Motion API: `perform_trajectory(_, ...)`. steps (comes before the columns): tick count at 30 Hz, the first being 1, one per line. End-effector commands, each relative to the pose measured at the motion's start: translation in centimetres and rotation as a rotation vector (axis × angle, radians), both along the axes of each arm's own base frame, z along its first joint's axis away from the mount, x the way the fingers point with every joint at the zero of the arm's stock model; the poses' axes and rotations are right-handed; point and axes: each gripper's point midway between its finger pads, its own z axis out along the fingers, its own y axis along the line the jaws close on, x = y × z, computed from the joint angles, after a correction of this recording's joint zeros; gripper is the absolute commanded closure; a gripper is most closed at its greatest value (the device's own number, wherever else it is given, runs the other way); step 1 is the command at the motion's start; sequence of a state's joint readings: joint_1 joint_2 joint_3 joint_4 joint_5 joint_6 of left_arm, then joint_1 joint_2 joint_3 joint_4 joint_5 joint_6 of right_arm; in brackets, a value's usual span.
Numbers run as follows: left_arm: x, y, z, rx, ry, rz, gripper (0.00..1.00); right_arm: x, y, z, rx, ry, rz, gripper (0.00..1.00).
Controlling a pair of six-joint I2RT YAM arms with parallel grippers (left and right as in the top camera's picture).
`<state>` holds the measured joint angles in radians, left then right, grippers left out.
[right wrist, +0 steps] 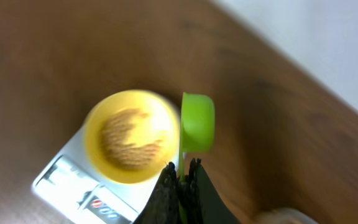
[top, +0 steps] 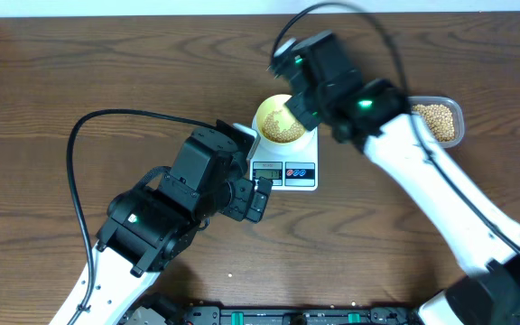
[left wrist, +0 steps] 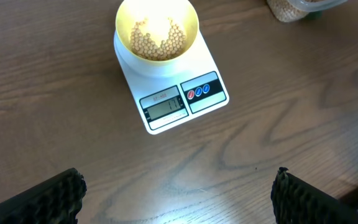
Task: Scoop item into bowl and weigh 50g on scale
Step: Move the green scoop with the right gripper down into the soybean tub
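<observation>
The white scale [top: 296, 171] stands mid-table and also shows in the left wrist view [left wrist: 173, 93] and the right wrist view [right wrist: 67, 186]. The pale yellow bowl [top: 278, 122] sits on its platform with beans [left wrist: 159, 40] inside; it also shows in the right wrist view [right wrist: 132, 137]. My right gripper [right wrist: 182, 167] is shut on the handle of a green spoon [right wrist: 197, 121], held beside the bowl's rim. My left gripper [left wrist: 178, 186] is open and empty over bare table in front of the scale.
A clear plastic tub [top: 441, 122] with more beans stands at the right rear, its corner in the left wrist view [left wrist: 294, 7]. The right arm [top: 422, 171] crosses above the table between tub and scale.
</observation>
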<state>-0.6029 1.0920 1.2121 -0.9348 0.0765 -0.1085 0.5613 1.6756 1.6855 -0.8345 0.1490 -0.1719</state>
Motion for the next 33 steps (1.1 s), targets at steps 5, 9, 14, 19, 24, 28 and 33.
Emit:
perform_trajectory(5, 0.1, 0.0, 1.0, -0.02, -0.019, 0.006, 0.02, 0.1, -17.8, 2.6, -0.092, -0.024, -0.676, 0.99)
perform_trajectory(9, 0.1, 0.0, 1.0, -0.019, -0.019, 0.006, 0.02, -0.4, -21.6, -1.3, -0.092, 0.124, -0.789, 0.99)
perform_trajectory(14, 0.1, 0.0, 1.0, -0.019, -0.019, 0.006, 0.02, 0.1, -22.5, -5.9, -0.11, 0.274, -0.811, 0.99)
perform_trajectory(19, 0.1, 0.0, 1.0, -0.02, -0.019, 0.006, 0.02, 0.8, -22.6, -10.1, -0.154, 0.367, -0.845, 0.99)
perform_trajectory(24, 0.1, 0.0, 1.0, -0.019, -0.019, 0.006, 0.02, 1.9, -22.6, -12.4, -0.161, 0.383, -0.86, 0.99)
perform_trajectory(28, 0.1, 0.0, 1.0, -0.02, -0.019, 0.006, 0.02, 2.9, -23.5, -13.5, -0.167, 0.372, -0.885, 0.99)
perform_trajectory(33, 0.1, 0.0, 1.0, -0.019, -0.019, 0.006, 0.02, 2.8, -24.6, -15.9, -0.185, 0.432, -0.908, 0.99)
